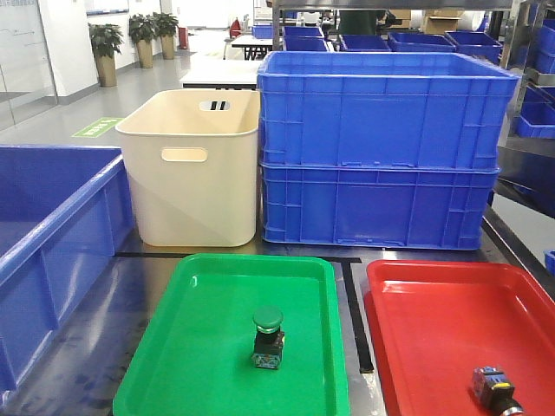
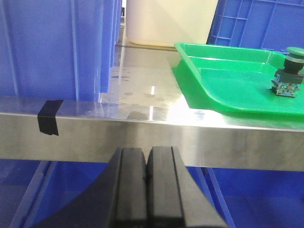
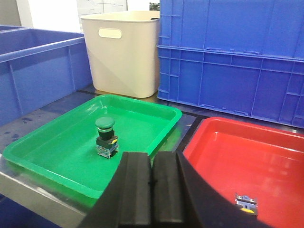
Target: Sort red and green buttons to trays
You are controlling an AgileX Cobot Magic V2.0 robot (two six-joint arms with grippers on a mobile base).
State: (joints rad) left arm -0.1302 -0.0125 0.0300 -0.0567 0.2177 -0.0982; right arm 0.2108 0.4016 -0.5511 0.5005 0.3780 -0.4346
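With the green button (image 1: pixel 268 335) upright in the green tray (image 1: pixel 208 286) and the other button (image 1: pixel 495 390) in the red tray (image 1: pixel 434 295), both hands, left hand (image 2: pixel 147 190) and right hand (image 3: pixel 153 190), sit pressed together and empty, best kept clear.

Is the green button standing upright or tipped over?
Upright: the green button stands in the green tray, cap on top and black body below.

no legible text, labels or numbers

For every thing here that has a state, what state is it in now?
Green button: upright in the green tray.
Red button: lying on its side in the red tray, cap cut off.
Left gripper: shut, empty.
Right gripper: shut, empty.
Cream bin: open-topped, inside unseen.
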